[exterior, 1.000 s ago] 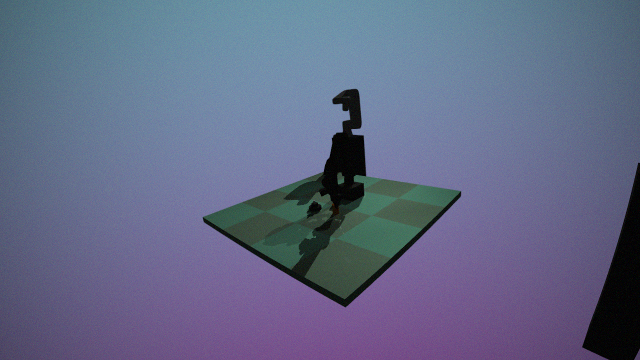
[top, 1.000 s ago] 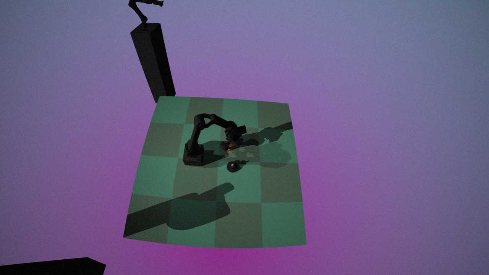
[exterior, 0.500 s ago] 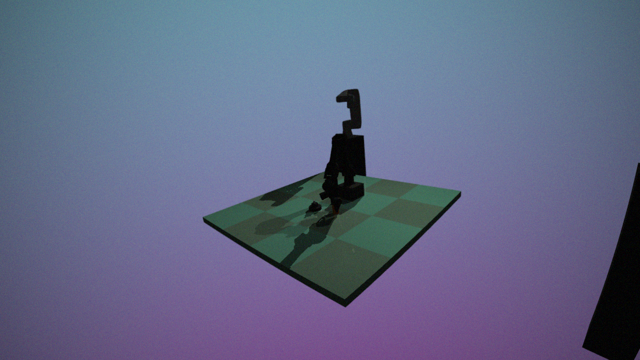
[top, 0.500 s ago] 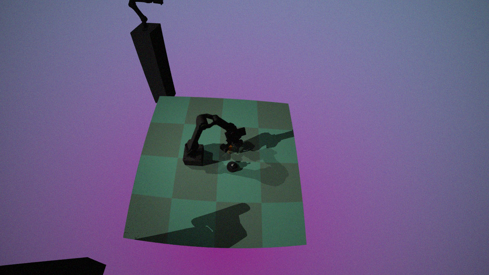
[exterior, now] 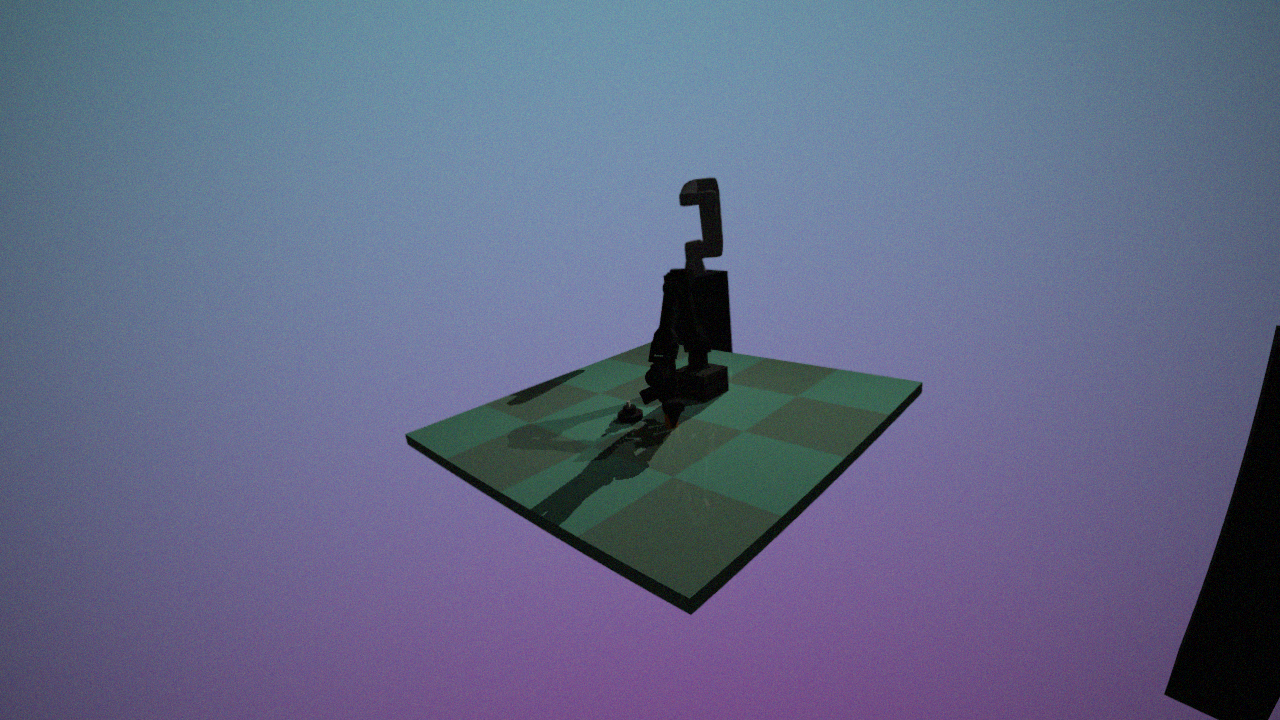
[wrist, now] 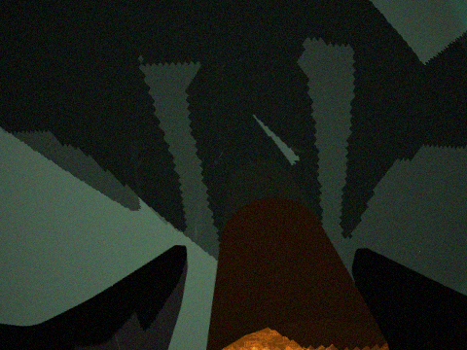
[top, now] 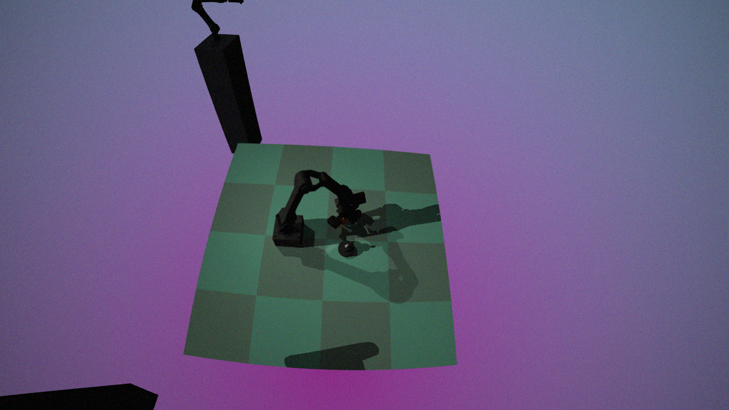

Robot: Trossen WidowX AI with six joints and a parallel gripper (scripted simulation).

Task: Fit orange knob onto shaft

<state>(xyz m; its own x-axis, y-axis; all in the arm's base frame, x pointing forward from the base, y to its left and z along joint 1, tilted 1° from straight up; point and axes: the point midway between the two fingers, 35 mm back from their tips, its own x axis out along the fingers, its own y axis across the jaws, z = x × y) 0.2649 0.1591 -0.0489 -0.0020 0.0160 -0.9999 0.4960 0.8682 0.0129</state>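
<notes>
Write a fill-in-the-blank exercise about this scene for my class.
1. In the wrist view, the knob is coloured ____.
2. The gripper flanking it is ____, with a gap showing beside the knob.
3. The checkered board has squares in two shades of ____.
Missing words: orange; open; green.
</notes>
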